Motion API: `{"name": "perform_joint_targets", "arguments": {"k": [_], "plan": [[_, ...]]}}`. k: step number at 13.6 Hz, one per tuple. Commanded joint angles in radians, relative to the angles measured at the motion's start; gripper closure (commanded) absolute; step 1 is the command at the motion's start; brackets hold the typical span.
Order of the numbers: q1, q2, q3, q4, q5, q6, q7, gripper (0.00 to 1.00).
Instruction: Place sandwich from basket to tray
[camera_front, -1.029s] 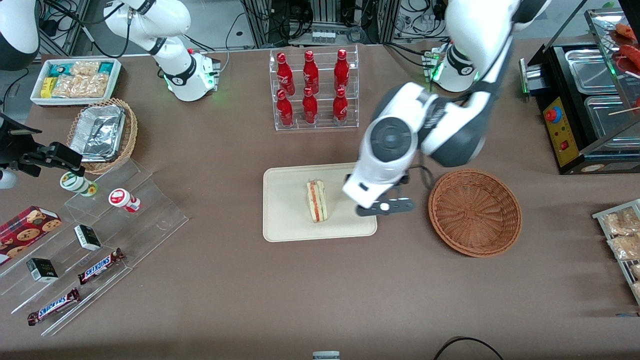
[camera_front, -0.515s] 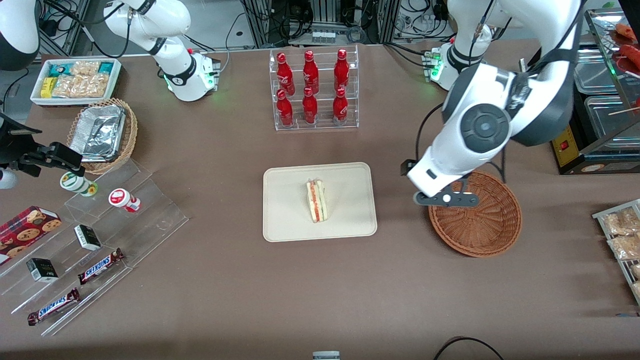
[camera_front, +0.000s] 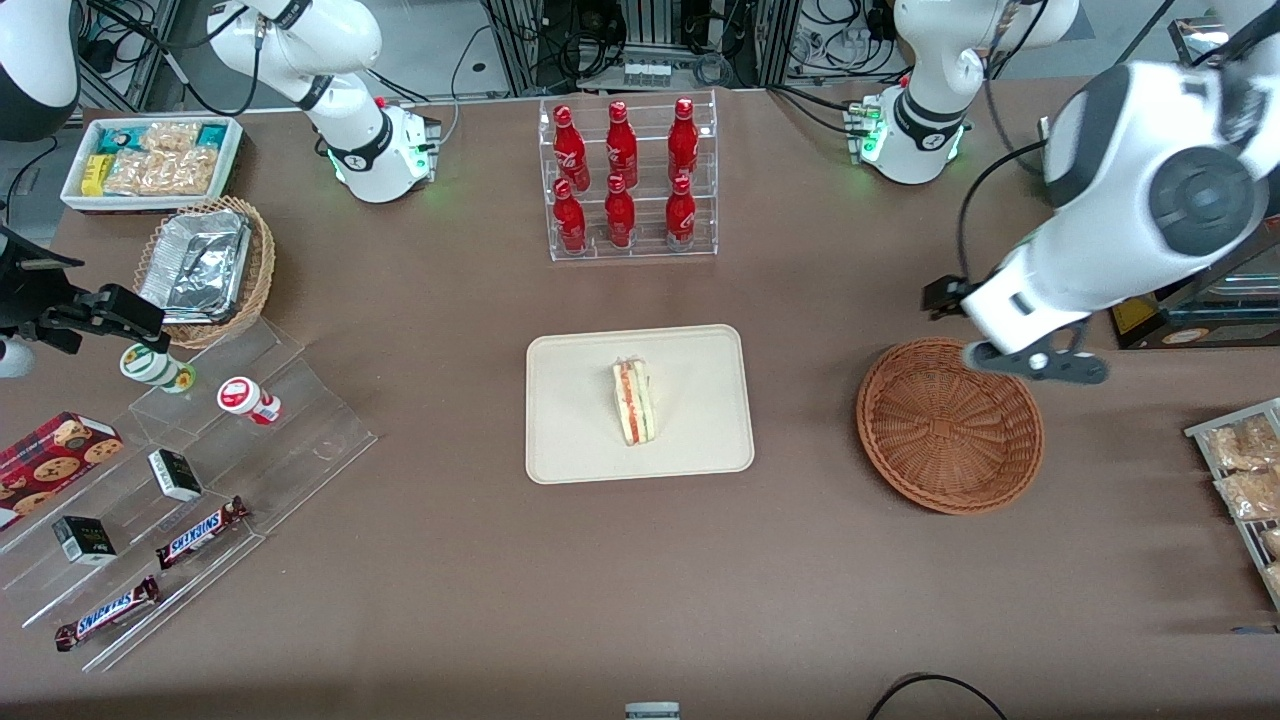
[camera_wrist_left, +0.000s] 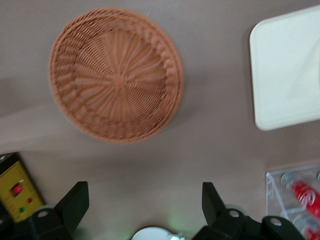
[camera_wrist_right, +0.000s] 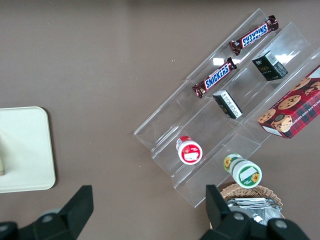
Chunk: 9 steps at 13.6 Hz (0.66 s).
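White bread sandwich (camera_front: 633, 402) lay on the flat cream plastic tray (camera_front: 570, 440), the round brown wicker basket (camera_front: 950, 430) was empty, and the claw (camera_wrist_left: 145, 212) hung wide open above it, so the job looked done.

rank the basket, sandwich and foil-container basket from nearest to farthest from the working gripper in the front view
The gripper, fingers open, hangs above the wicker rim at the working arm's end.
1. Basket: just under the gripper, empty.
2. Sandwich: mid-table, lying on the tray.
3. Foil-container basket: toward the parked arm's end.
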Motion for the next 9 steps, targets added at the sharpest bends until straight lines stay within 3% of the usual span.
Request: {"name": "perform_joint_targets", "arguments": {"k": [1, 9], "plan": [[0.063, -0.093, -0.019, -0.04, -0.01, -0.052, 0.051, 0.0], [0.098, -0.175, -0.007, -0.026, 0.041, -0.1, 0.052, 0.0]]}}
